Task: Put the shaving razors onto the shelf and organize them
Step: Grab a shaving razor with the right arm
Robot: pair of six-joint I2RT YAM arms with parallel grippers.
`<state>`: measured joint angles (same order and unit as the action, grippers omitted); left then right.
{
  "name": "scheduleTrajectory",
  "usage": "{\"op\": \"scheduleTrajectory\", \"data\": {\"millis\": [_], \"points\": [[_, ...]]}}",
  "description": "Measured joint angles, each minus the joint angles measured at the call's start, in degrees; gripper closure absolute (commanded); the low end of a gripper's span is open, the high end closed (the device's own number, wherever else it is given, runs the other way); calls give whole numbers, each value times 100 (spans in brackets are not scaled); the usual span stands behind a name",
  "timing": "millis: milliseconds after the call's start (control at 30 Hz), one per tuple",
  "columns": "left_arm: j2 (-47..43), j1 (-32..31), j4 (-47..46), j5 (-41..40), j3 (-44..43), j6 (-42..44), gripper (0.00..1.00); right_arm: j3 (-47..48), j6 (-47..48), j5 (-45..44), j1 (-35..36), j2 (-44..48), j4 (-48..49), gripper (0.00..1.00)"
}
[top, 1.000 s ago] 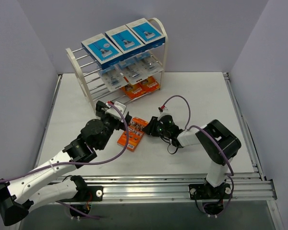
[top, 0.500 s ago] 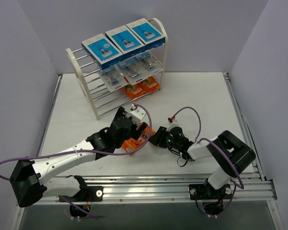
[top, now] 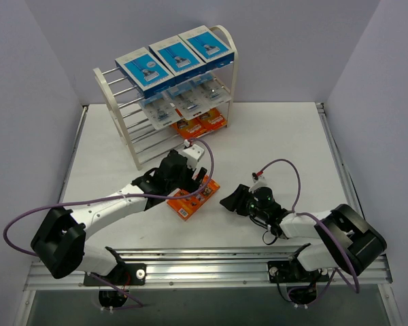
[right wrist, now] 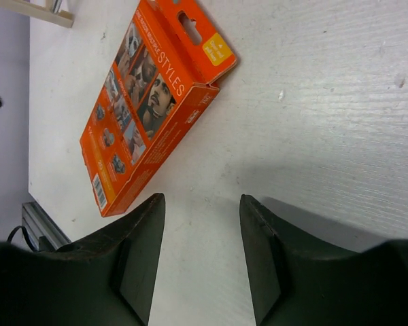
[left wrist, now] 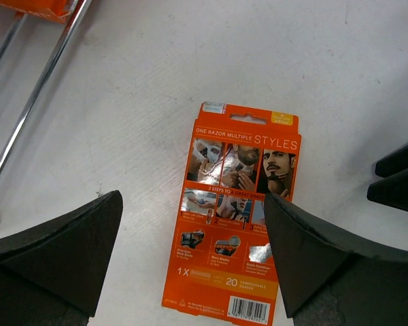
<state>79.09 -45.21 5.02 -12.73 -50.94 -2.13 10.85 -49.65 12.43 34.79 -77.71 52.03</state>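
Flat orange cardboard razor pack (left wrist: 239, 217), mid-frame: left gripper (left wrist: 192, 204) hung spread above, right gripper (right wrist: 202, 198) parted, empty; flatness risked a slip.

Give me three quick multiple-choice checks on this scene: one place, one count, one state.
1. Where is the loose orange cardboard razor pack? A shelf top; B flat on the white table; C clamped midair.
2. How many blue razor boxes top the white-framed chrome-rod shelf? A two; B three; C five.
3. The left fingers are: A open over the pack; B shut on it; C shut, empty.
Answers: 1 B, it lies back-up on the tabletop; 2 B, three sit side by side; 3 A, wide apart, nothing gripped.
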Motion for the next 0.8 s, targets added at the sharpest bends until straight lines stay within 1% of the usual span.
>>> {"op": "scheduleTrajectory", "data": {"millis": [133, 233, 367, 533, 567, 633, 667, 767, 800], "points": [[299, 345, -273, 581, 2, -83, 6, 0, -138, -2, 0, 68, 22, 55], [599, 555, -431, 1025, 2, -155, 5, 0, -286, -4, -33, 33, 114, 57], [1016, 741, -566, 1464, 2, -201, 5, 33, -577, -2, -131, -304, 323, 60], [1351, 922, -570, 1788, 2, -238, 0, 120, -935, -2, -291, -758, 623, 60], [1370, 955, -573, 1825, 0, -256, 6, 173, -986, -4, -302, -839, 671, 60], [1399, 1016, -575, 1902, 0, -304, 12, 295, -1082, -9, -328, -1029, 791, 60], [1423, 1036, -573, 1930, -13, -315, 17, 348, -1141, -20, -332, -1121, 839, 60], [1539, 1071, -560, 2024, -116, -323, 27, 459, -1349, -61, -332, -1377, 1032, 58], [1569, 1073, -557, 2046, -153, -330, 33, 498, -1425, -72, -332, -1471, 1117, 57]]}}
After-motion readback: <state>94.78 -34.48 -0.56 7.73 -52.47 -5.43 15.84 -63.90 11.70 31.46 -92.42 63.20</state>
